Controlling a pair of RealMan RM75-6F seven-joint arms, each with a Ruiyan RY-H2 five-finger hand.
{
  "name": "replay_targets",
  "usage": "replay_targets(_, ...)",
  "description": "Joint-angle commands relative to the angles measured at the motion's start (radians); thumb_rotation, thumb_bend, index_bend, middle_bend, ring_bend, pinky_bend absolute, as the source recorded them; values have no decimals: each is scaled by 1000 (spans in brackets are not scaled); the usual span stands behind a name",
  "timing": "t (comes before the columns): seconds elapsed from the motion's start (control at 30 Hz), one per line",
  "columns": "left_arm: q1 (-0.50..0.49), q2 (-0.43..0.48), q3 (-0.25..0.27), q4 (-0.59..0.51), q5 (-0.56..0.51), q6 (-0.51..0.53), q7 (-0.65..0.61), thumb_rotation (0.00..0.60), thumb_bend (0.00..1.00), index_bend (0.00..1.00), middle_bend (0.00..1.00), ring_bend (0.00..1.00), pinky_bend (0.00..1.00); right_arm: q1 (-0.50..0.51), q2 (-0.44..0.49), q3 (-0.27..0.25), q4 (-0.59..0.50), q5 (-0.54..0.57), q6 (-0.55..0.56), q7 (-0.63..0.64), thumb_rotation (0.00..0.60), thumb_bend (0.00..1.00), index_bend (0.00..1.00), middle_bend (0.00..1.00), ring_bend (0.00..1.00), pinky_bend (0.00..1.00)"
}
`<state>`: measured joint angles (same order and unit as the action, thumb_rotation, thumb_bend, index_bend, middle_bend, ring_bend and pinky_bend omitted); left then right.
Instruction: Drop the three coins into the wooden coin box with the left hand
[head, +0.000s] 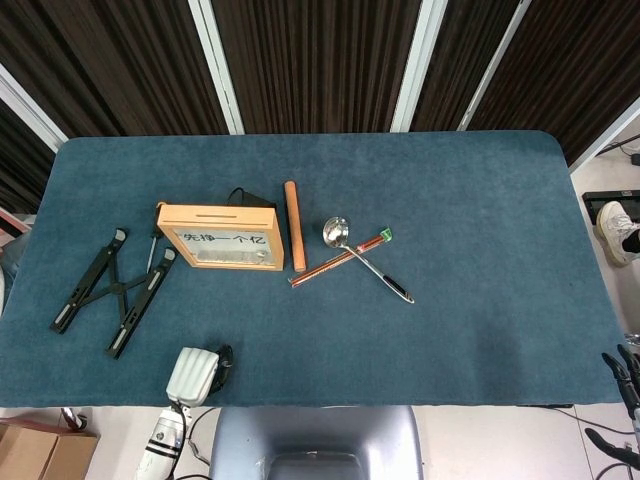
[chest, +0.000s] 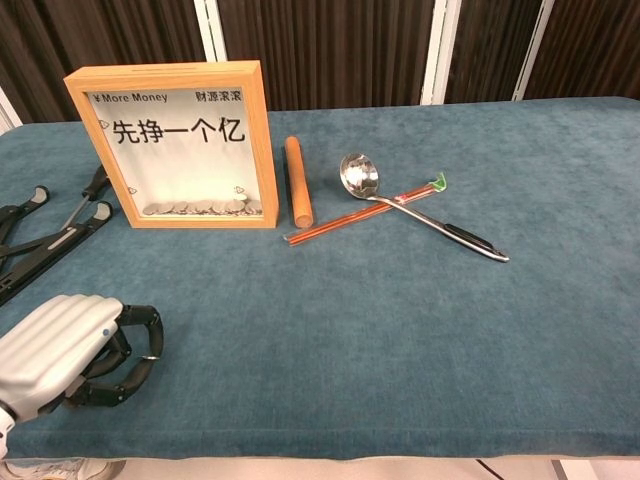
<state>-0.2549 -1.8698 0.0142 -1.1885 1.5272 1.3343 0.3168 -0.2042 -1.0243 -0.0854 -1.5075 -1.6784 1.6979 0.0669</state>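
You have even, bright overhead light in both views, and both are sharp. On the blue surface (head: 480, 200) shadows are soft and short. The ladle (chest: 360, 176) bowl carries a small glare spot. In the chest view, the surface's far edge bows slightly, and the left hand (chest: 60, 350) at 8 o'clock is slightly soft.

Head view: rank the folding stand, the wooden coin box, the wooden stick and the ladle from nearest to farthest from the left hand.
From the left hand:
1. Folding stand, up and left.
2. Wooden coin box, straight ahead.
3. Wooden stick, right of the box.
4. Ladle, farthest right.
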Motion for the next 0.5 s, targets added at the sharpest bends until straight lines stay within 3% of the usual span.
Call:
replay_targets(0.03,-1,3,-1,-3,0,1,3,600,443,515,1000,1000,1000,0,0,0,0,0,0,0,600,208,0,0,0,0)
replay_targets(0.27,0,7,-4,-5,-1,5,3,600,444,526,1000,1000,1000,0,0,0,0,0,-1,-2,600,208,0,0,0,0)
replay_targets(0.5,0,7,-4,-2,1,7,-2,600,448,617,1000,1000,1000,0,-1,0,-1,-1,-1,-4,600,207,0,0,0,0)
